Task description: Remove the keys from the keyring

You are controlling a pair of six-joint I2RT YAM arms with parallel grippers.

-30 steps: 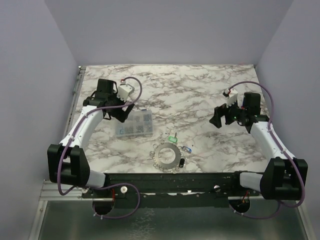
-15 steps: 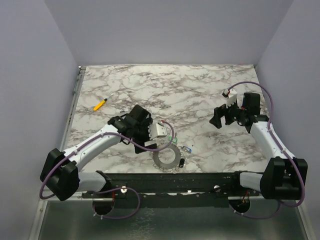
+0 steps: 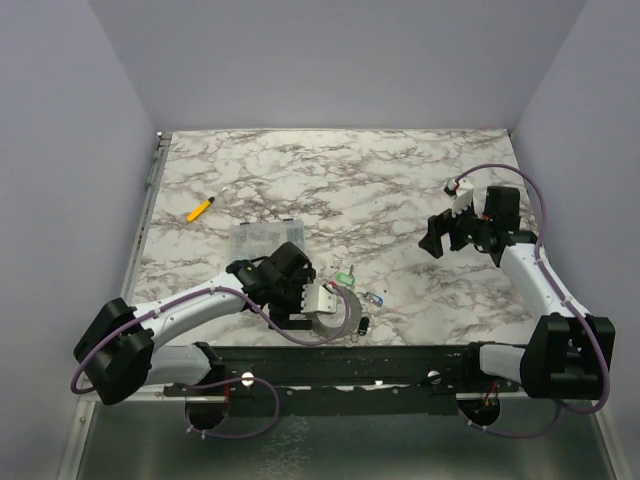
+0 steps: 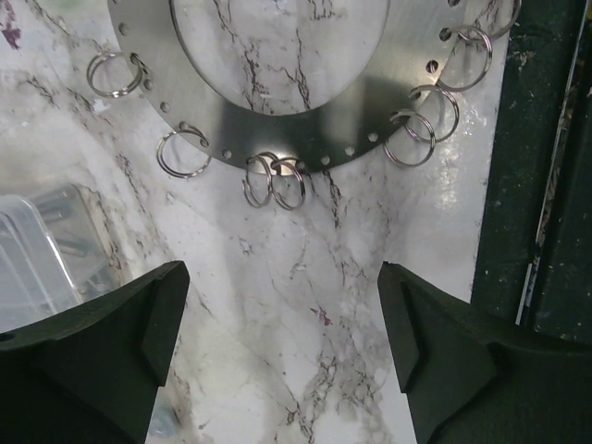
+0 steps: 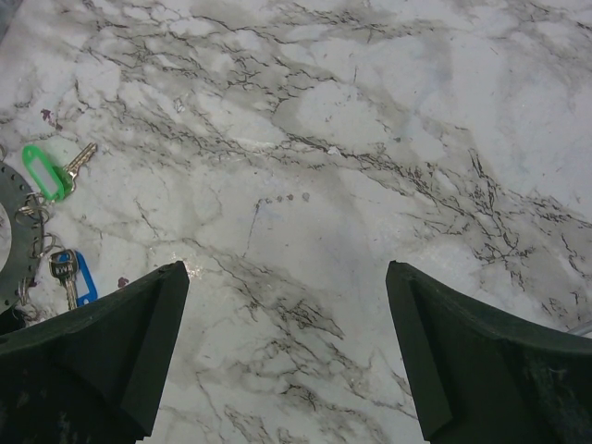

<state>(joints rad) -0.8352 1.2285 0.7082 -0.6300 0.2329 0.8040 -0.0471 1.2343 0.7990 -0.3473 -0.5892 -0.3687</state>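
Note:
The keyring (image 4: 305, 139) is a flat grey metal ring with a wide hole, and small split rings (image 4: 273, 180) hang from holes along its rim. In the top view the keyring (image 3: 347, 318) lies near the table's front edge, partly under my left arm. My left gripper (image 4: 282, 310) is open over bare marble just short of the ring's rim, holding nothing. From the ring's far side a green-headed key (image 5: 46, 171) and a blue-headed key (image 5: 74, 273) fan out. My right gripper (image 5: 287, 314) hangs open and empty well to the right of them.
A clear compartment box (image 3: 265, 238) sits behind my left arm, and its corner (image 4: 37, 240) shows beside my left finger. A yellow pen (image 3: 201, 208) lies at the back left. The dark front rail (image 4: 546, 185) runs close along the ring.
My left arm has swung from the back left, across the clear box, down to the keyring at the front edge. The right arm has not moved.

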